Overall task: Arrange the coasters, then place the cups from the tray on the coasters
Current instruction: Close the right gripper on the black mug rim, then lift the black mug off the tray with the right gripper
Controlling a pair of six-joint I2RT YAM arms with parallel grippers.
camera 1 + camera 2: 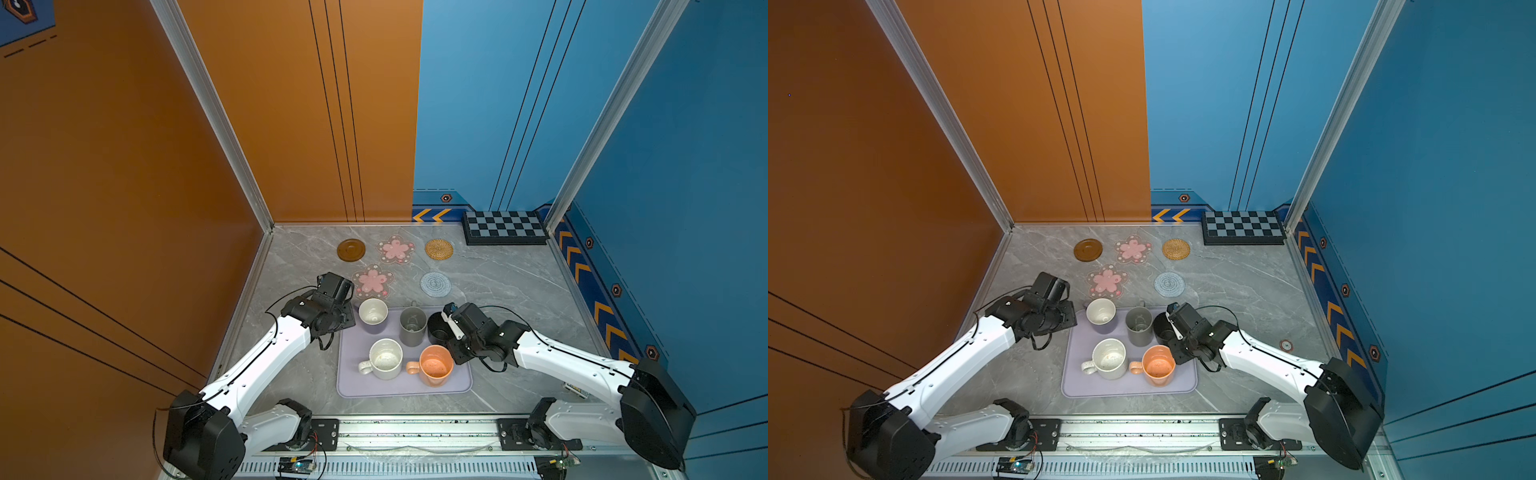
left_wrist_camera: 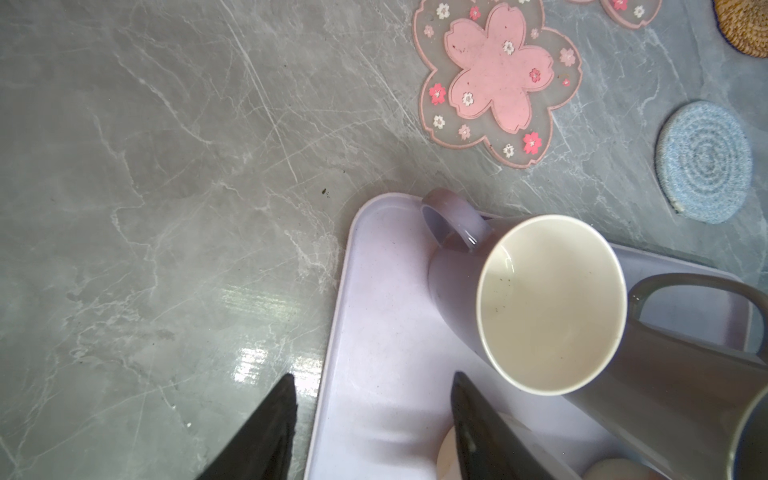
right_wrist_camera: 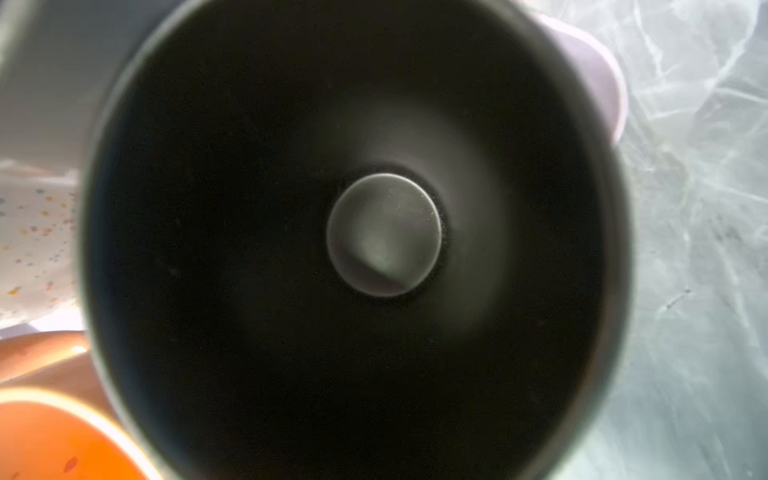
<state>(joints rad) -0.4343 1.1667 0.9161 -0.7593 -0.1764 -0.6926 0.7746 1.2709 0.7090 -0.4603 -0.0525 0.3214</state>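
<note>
1. The tray lay on the grey marble table at its near edge, between the 2 arms. All 5 cups stood upright on it.
2. The tray's far row held the lavender cup at the left, the tall grey cup in the middle and the black cup at the right. The near row held the white speckled cup and the orange cup, both with handles pointing left.
3. All 5 coasters lay flat and uncovered on the table beyond the tray.
   - The far row held the brown wooden disc, a pink flower coaster and the tan rattan coaster.
   - The nearer row held the second pink flower coaster, just beyond the lavender cup, and the grey-blue woven coaster.
4. The left gripper hung over the tray's far-left corner beside the lavender cup. Its fingers stood apart with nothing between them.
5. The right gripper sat at the black cup, and the right wrist view looked straight down into the cup's dark interior. The fingers were hidden, so it could not be told whether they were clamped on the cup.
6. The checkered board rested in the far right corner, apart from the coasters.
</note>
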